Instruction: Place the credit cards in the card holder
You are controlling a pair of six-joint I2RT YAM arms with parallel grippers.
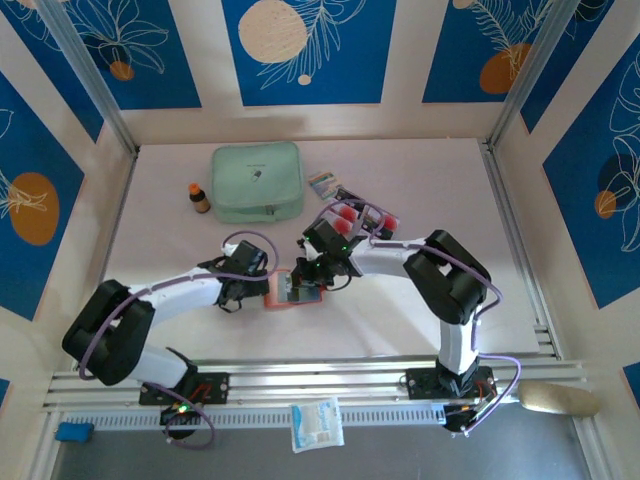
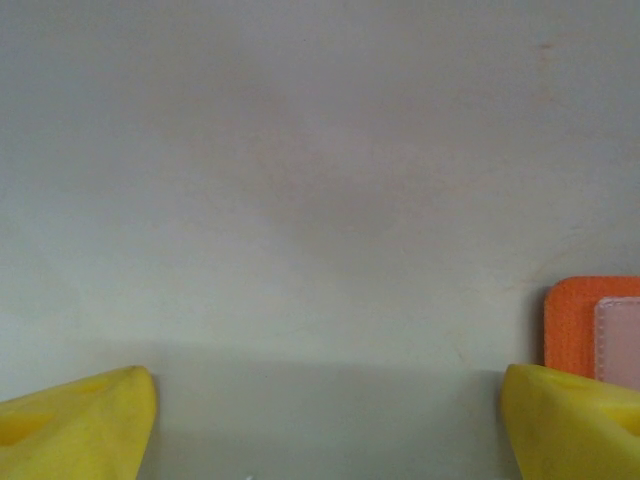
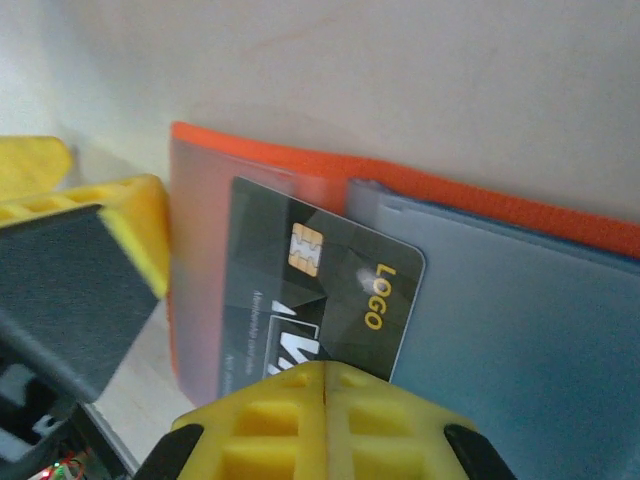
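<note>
Your right gripper is pinched tight on a black card, one end under the frosted sleeve of the open card holder. Spare credit cards lie at the holder's 1 o'clock. Your left gripper gapes wide and holds nothing, sitting at the holder's 9 o'clock edge.

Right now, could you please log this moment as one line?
right hand shut on card | card partly inside wallet | left hand open beside wallet | other cards on table
</note>
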